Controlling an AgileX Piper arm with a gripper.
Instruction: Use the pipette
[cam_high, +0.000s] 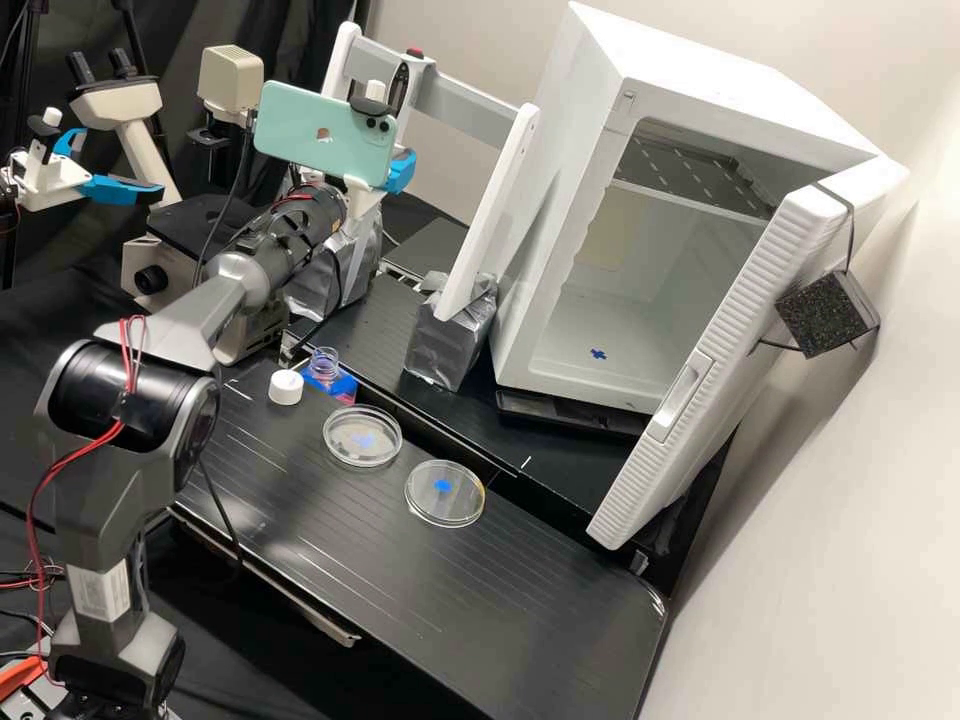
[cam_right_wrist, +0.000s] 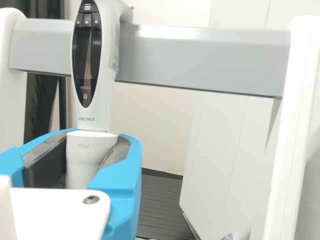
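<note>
When lifting the pipette away from the rack's crossbar, near the end farther from the incubator, preserve the upright long axis, square to that crossbar. Pinched at the barrel by the gripper; located directly between both blue fingers. Afterwards, probably lower toward the open bottle at the counter's far edge, beside the cap.

pipette: lower end hidden behind white plate, wrist view | 2nd arm: cut off, high view's left edge
</note>
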